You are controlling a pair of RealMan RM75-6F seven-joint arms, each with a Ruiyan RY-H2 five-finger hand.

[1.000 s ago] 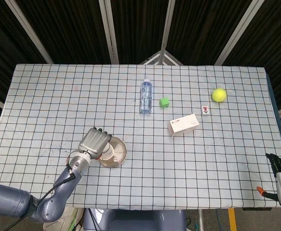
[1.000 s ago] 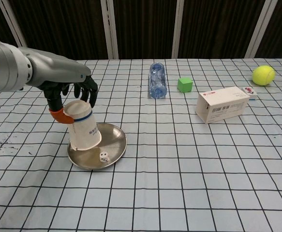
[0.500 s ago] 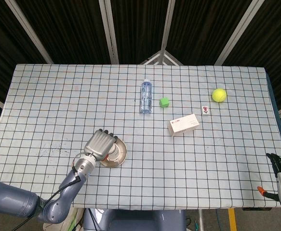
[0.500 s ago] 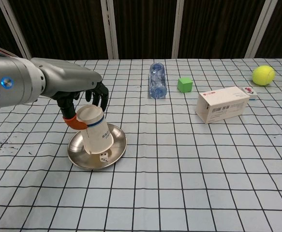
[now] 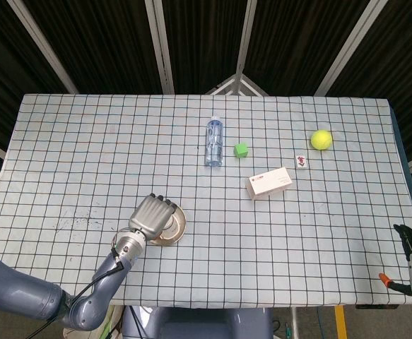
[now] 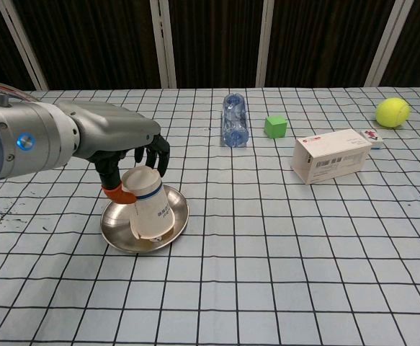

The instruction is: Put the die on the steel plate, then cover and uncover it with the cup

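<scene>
On the steel plate [image 6: 116, 229], die partly hidden under tilted cup [image 6: 149, 207], left hand [image 6: 127, 153] fingers [image 6: 163, 153] around it.

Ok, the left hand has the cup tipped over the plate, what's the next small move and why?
Probably lower the cup and level its rim flat onto the plate. The left hand holds it upside down but tilted, and the die is partly hidden under it.

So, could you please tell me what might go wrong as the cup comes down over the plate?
1. The cup, held by the left robot hand, is tilted, so its rim may land unevenly on the steel plate and nudge the die, which is partly hidden here.
2. Pressing off-centre might slide or tip the shallow plate.
</scene>
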